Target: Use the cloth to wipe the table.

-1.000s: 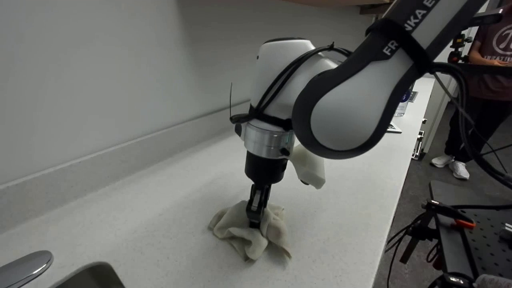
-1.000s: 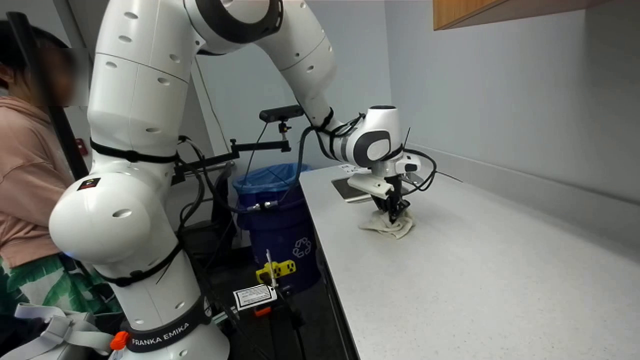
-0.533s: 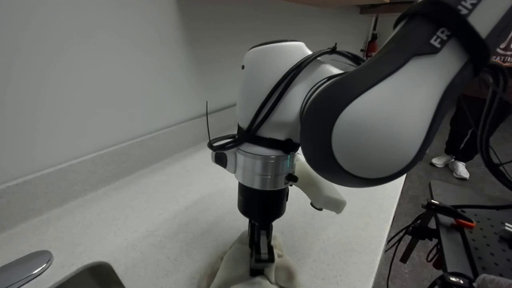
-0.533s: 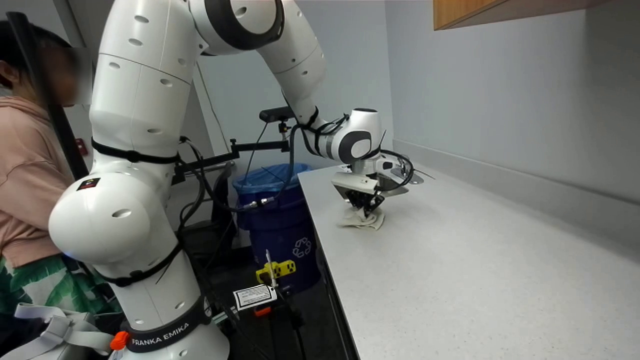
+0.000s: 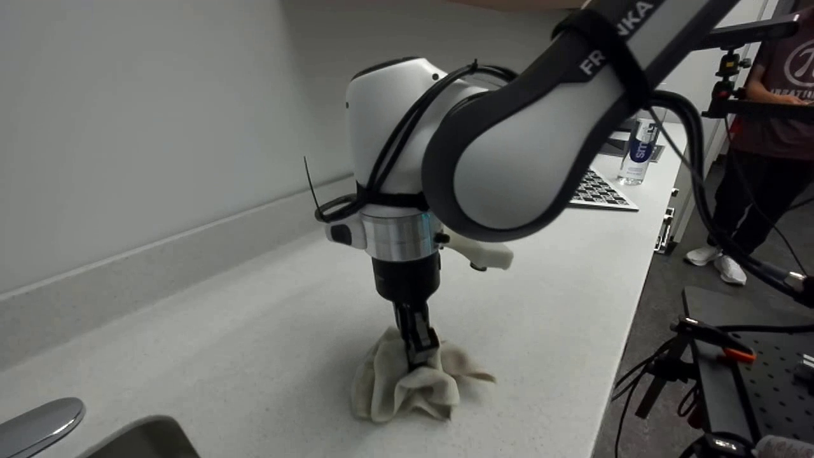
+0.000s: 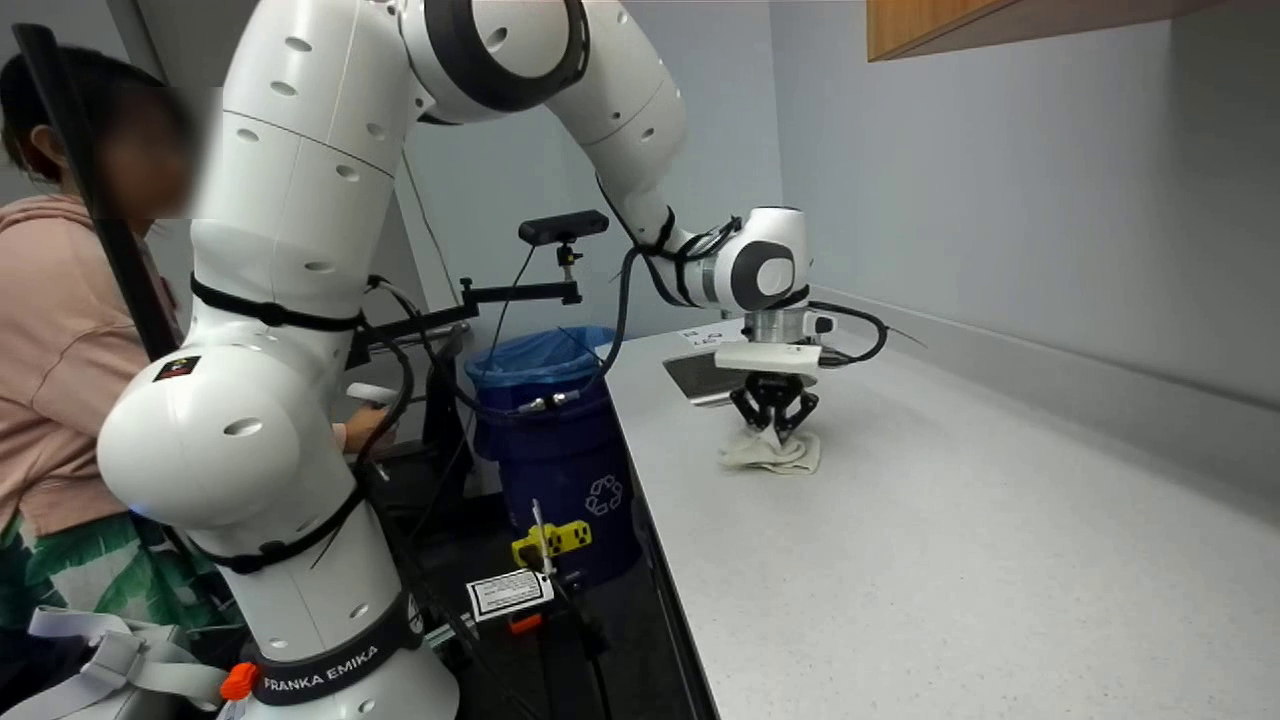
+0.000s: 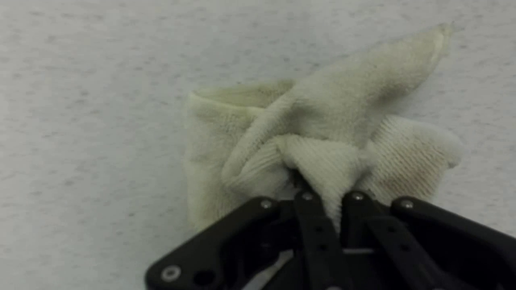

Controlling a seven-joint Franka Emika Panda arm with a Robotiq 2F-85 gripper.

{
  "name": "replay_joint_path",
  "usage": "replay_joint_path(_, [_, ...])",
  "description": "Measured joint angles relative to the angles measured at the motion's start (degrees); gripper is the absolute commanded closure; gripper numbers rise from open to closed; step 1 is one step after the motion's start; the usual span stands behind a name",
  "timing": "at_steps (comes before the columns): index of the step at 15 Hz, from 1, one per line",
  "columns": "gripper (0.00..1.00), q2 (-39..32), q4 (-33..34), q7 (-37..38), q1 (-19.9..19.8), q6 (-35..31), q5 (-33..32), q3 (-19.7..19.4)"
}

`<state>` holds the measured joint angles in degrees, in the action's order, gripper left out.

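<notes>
The cream cloth lies bunched on the white speckled table (image 5: 254, 356). It shows in both exterior views (image 5: 413, 391) (image 6: 745, 453) and fills the middle of the wrist view (image 7: 338, 108). A reddish-brown stain marks its right fold in the wrist view. My gripper points down at the cloth in both exterior views (image 5: 421, 359) (image 6: 778, 432). In the wrist view, the gripper (image 7: 330, 197) is shut on a raised fold of the cloth pinched between its fingers. The fingertips are hidden in the folds. The cloth's loose parts spread around the fingers and rest on the table.
A sink (image 5: 143, 439) and metal faucet (image 5: 41, 423) are at the near left. A patterned board (image 5: 601, 193) and a bottle (image 5: 638, 152) stand farther along the table. A wall (image 5: 159, 140) runs behind. A wooden cabinet (image 6: 960, 25) hangs above. People stand nearby.
My gripper dragged the cloth toward the sink, then back away from it to near where it was one second ago. The gripper has turned, and the cloth's folds lie differently.
</notes>
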<state>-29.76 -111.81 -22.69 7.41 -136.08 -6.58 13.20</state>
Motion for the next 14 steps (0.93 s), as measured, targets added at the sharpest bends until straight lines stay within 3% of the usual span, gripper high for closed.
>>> replay_joint_path(5, [0.97, -5.60, 8.64, 4.64, 0.84, -6.42, -6.94, -6.56])
replay_joint_path(9, [0.97, -10.38, 14.53, 12.90, 2.11, -13.83, -7.75, -10.05])
replay_joint_path(14, [0.97, -12.11, 17.01, 21.78, 4.11, -14.26, -7.64, -12.56])
